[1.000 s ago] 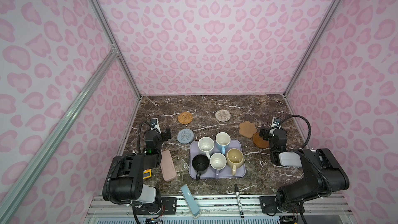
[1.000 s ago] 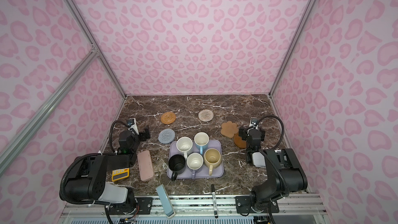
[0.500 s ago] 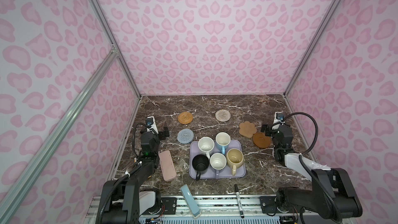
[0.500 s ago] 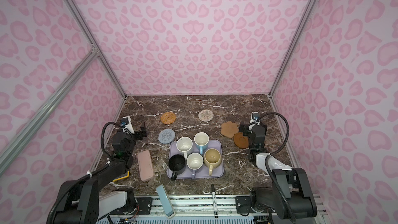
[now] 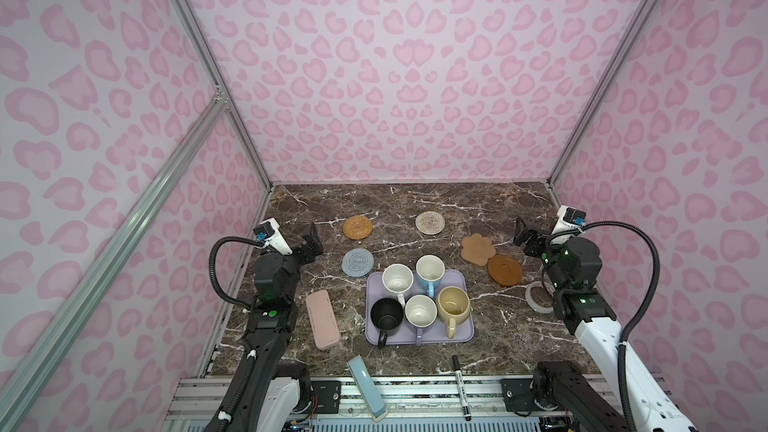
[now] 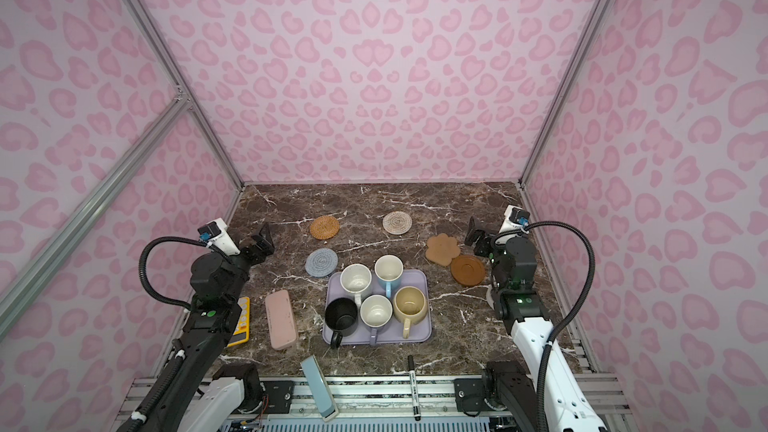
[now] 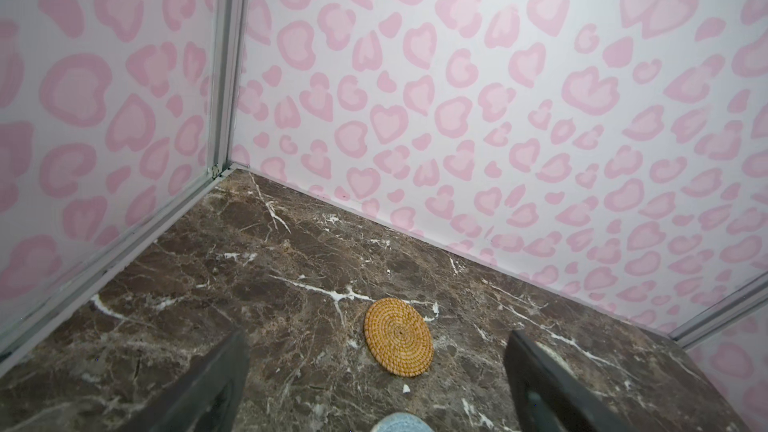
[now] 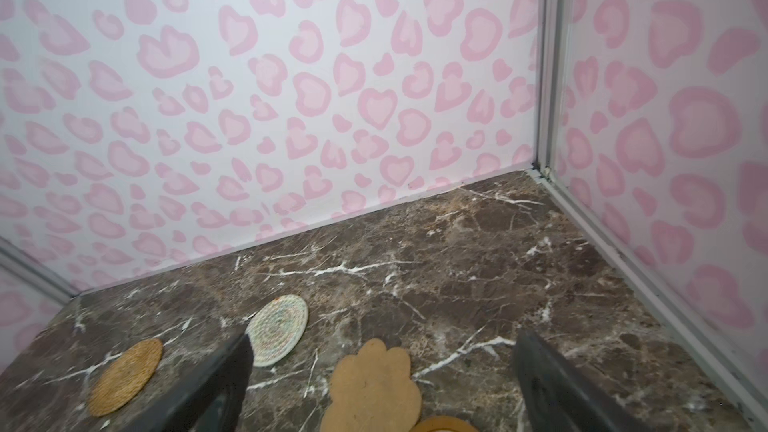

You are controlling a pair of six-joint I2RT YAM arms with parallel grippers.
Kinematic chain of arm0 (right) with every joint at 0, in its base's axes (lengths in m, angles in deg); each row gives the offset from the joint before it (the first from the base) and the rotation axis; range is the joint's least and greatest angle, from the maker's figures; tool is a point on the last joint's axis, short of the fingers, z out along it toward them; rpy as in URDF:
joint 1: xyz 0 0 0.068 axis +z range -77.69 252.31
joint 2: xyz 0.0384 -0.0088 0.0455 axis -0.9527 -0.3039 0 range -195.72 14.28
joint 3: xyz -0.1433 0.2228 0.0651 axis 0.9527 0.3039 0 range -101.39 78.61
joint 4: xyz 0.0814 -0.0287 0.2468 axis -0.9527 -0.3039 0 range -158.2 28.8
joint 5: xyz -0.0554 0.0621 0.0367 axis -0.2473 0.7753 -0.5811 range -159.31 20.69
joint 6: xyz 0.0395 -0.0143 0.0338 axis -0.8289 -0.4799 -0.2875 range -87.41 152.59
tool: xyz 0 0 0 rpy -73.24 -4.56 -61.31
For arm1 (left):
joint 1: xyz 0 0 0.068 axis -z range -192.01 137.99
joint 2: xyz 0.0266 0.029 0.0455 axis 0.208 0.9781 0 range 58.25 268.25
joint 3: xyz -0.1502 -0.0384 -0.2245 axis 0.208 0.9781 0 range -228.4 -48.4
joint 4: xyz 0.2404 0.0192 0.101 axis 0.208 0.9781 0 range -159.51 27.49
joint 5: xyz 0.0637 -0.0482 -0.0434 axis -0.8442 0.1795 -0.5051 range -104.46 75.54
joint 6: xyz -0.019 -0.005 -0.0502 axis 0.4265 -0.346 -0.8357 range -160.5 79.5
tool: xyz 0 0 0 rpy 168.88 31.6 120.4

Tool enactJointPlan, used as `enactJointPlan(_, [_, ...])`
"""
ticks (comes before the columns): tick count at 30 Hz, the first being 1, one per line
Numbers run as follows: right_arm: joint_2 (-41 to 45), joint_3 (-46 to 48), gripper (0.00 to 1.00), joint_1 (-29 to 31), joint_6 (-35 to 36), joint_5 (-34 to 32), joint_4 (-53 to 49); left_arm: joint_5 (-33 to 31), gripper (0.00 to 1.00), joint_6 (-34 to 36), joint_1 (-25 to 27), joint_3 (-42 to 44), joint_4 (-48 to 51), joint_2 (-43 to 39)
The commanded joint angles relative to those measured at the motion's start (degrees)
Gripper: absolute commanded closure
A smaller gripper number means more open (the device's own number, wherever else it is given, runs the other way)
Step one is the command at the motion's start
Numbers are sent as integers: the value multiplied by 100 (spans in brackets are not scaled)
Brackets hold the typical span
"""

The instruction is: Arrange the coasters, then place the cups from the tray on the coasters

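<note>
Risen since earlier: left hand (image 5: 311, 245) wide | right hand (image 5: 525, 238) wide | cups (image 5: 397, 278) on tray (image 5: 456, 284)

5 cups (image 6: 376, 311) on tray (image 6: 420, 281), coasters (image 6: 321, 262) behind, L tool (image 6: 259, 243) & R tool (image 6: 477, 236) spread

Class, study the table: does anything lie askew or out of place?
The paw-shaped coaster and brown disc coaster lie edge against edge, perhaps overlapping, not spaced for cups. A light-blue bar juts over the table's front edge.
</note>
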Motion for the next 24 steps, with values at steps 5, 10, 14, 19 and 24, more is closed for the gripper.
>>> enactJointPlan(5, [-618, -675, 0, 288, -97, 1019, -1035, 565, 3, -791, 5, -594, 1002, 64])
enactJointPlan(10, [-1186, -1090, 0, 1303, 387, 71, -1373, 602, 3, -568, 452, -1453, 1896, 963])
enactJointPlan(14, [-1790, -1688, 0, 1952, 576, -391, -1711, 394, 3, -324, 885, -1957, 2216, 1724])
enactJointPlan(19, [-2412, -2266, 0, 2580, 582, -537, -1786, 249, 3, -248, 1090, -2708, 2742, 2926])
enactJointPlan(24, [-3052, -2841, 0, 3035, 629, -606, -1891, -292, 3, -86, 1325, -3696, 3511, 4162])
